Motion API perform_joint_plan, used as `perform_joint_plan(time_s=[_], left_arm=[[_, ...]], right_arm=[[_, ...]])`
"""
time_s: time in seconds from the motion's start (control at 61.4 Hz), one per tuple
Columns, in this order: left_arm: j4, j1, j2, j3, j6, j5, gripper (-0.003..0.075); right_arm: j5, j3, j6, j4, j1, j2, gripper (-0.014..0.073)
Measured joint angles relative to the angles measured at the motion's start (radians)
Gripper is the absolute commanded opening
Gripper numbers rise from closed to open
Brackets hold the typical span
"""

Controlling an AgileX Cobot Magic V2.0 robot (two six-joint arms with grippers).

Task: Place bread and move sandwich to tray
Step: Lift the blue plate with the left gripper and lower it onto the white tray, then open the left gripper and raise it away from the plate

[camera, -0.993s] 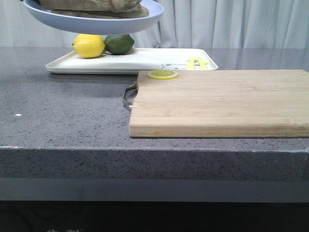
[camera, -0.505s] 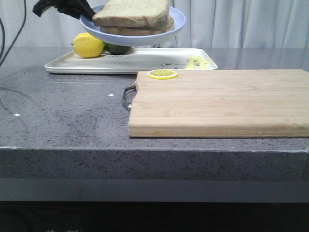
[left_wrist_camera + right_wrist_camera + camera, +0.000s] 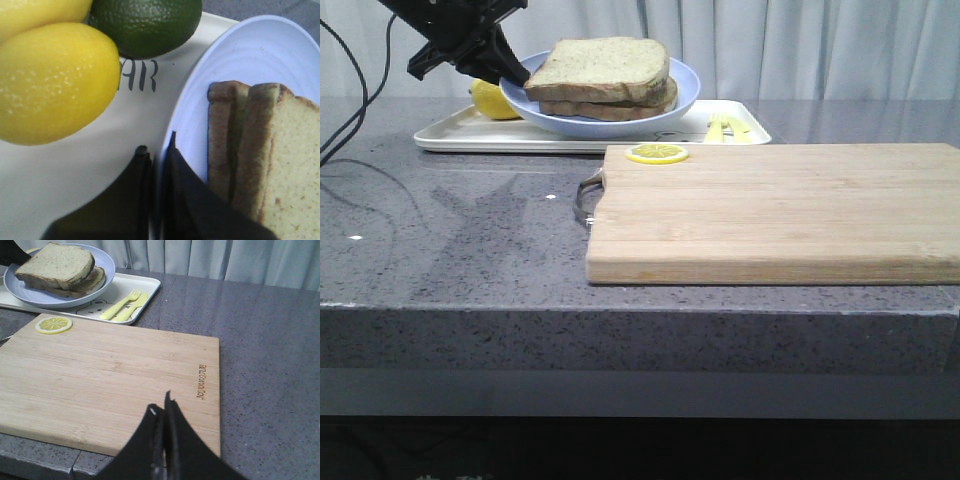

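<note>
Bread already tops sandwich on blue plate, plate low over tray at board's 11 o'clock; left gripper clenched on plate rim, right gripper closed, empty; remaining: set down, release.

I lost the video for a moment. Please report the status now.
Left pincer shut on blue plate rim, sandwich aboard, over tray. Right pincer shut, empty, above cutting board. Lemon, lime beside plate.
</note>
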Motion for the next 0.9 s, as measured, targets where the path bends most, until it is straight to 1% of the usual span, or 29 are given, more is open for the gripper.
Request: perform_joint_plan(time_s=[0.212, 0.537, 0.586, 0.684, 0.895], left_arm=[[0.052, -0.001, 0.0, 0.0, -0.004, -0.008, -0.0018], [0.062, -0.016, 0.0, 0.0, -0.006, -0.021, -0.0011], [0.063, -0.02, 0.0, 0.0, -0.006, -0.024, 0.0013], [0.069, -0.025, 0.0, 0.0, -0.006, -0.028, 0.0089], [0.078, -0.029, 0.0, -0.004, -0.008, -0.036, 0.0291]], right_arm=[[0.0, 0.0, 0.0, 0.0, 0.0, 0.0, -0.0061], [0.0, 0.0, 0.0, 0.0, 0.0, 0.0, -0.0061], [0.0, 0.0, 0.0, 0.0, 0.0, 0.0, -0.0061], [0.0, 0.0, 0.0, 0.0, 0.0, 0.0, -0.0061], [0.0, 0.0, 0.0, 0.0, 0.0, 0.0, -0.0061]])
